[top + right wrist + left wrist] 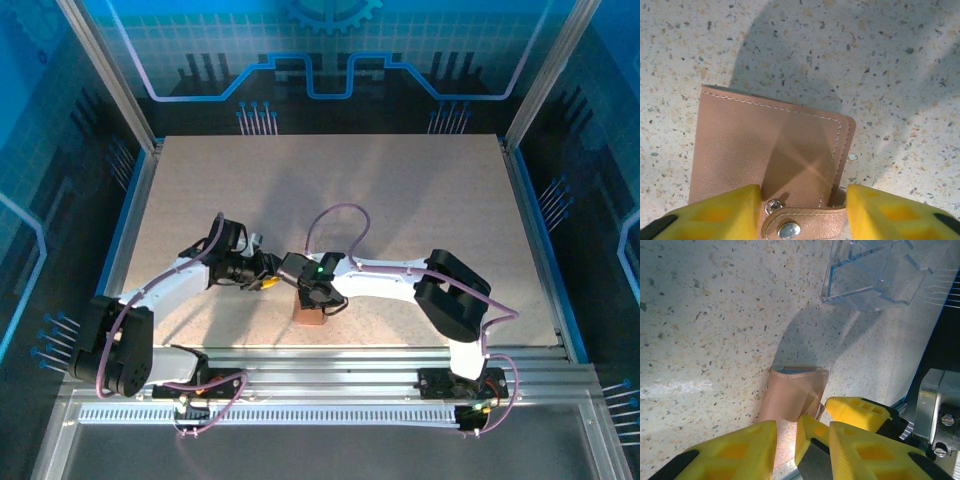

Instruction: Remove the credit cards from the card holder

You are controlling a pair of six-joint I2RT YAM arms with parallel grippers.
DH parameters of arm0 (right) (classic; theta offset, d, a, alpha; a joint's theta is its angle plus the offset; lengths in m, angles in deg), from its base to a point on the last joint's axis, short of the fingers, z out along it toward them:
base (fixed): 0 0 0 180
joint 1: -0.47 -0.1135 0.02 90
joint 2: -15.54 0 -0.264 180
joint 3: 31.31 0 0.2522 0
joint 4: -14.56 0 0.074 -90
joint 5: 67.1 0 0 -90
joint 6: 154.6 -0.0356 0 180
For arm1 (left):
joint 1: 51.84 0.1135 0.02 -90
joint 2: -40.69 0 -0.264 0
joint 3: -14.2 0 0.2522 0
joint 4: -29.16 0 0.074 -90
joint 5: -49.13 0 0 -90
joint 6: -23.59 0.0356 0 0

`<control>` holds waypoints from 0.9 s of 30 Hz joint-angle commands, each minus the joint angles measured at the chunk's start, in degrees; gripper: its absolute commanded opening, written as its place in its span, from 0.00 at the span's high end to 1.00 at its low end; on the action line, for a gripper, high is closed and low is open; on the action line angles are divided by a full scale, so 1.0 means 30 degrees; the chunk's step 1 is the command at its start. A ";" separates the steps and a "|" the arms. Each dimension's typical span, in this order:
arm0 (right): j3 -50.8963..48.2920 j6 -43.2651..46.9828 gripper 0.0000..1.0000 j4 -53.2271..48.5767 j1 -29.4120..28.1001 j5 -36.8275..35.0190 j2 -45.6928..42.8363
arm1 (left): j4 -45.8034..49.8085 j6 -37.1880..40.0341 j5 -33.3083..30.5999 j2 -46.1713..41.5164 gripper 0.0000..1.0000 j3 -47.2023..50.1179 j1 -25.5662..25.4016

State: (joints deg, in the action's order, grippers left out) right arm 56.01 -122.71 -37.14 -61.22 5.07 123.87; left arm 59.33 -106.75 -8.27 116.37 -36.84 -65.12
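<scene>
Counter: a pale speckled top, and both arms reached in over its near middle
Card holder: it sat on the counter close to the near edge, just below where the two arms met; tan-brown leather with pale stitching
Card holder, right wrist view: it was folded shut, outer face to the camera, with a strap carrying a metal snap across its near edge
Right claw: its yellow fingers stood narrowly apart, one on each side of the strap and very close to its ends (whether they pinched it could not be told)
Left claw: it was partly parted and held above the counter to the left of the card holder, with nothing between the yellow fingers
Meeting point: in the left wrist view the other claw's yellow tips crowded in just beside the left one, over the card holder
Clear plastic box: it stood on the counter beyond the card holder, well apart from it
Top view: left claw and right claw sat almost touching
</scene>
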 commanded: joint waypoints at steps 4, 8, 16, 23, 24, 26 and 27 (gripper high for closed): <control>-0.0813 -0.0480 0.59 -0.0934 0.0170 -0.1073 -0.1631 | -0.0128 0.0031 0.0533 -0.0075 0.67 0.0158 0.0149; -0.1189 -0.0363 0.63 -0.1067 0.0202 -0.1145 -0.2231 | -0.0023 0.0055 0.0547 -0.0017 0.66 0.0008 0.0120; -0.2295 -0.0185 0.74 -0.0776 0.0517 -0.0659 -0.2903 | 0.0241 0.0056 0.0530 0.0144 0.66 -0.0317 -0.0012; -0.3203 -0.0265 0.78 -0.0206 0.0700 -0.0347 -0.3304 | 0.0387 0.0026 0.0235 0.0459 0.66 -0.0748 -0.0646; -0.3299 -0.0261 0.79 -0.0138 0.0729 -0.0325 -0.3328 | 0.0474 0.0056 0.0067 0.0467 0.67 -0.0811 -0.0819; -0.3411 -0.0214 0.80 -0.0045 0.0787 -0.0299 -0.3360 | 0.0617 0.0086 -0.0238 0.0463 0.66 -0.0939 -0.1121; -0.3452 -0.0151 0.82 0.0005 0.0808 -0.0343 -0.3359 | 0.0702 0.0141 -0.0464 0.0482 0.66 -0.1020 -0.1254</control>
State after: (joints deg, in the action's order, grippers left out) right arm 46.59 -122.84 -37.27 -59.49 4.04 115.39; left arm 59.46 -106.77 -8.29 117.23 -37.91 -67.92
